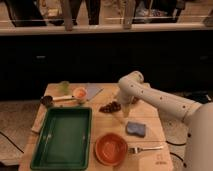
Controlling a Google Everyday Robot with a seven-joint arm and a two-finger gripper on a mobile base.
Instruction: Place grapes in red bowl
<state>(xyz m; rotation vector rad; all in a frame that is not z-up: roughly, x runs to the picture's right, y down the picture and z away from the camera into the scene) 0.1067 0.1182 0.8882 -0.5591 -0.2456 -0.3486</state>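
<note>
While the grapes (110,106) lie on the bare wood near the middle of the table (114,123), your gripper (125,112) hangs just beside them on their right, pointing down at the tabletop. Its fingers are spread apart and hold nothing; whether they touch the cluster you cannot tell from this view. The grapes sit apart from every dish.

The red bowl (111,148) stands toward the near edge, well apart from the grapes and almost straight in front of them, and you can see nothing inside it. Between the gripper and the near edge, a blue sponge (136,129) lies flat, just right of the bowl and a little further back. A fork (145,148) rests beside the bowl's right rim, its handle pointing right.

To the left of the bowl you have a green tray (62,137) taking up most of that side. Behind the tray, at the far left, there is a small orange bowl (80,93), a pale green cup (64,87) and a dark scoop (47,100).

Your white arm (160,100) comes in from the right, bends above the table's far edge and drops to the gripper.
</note>
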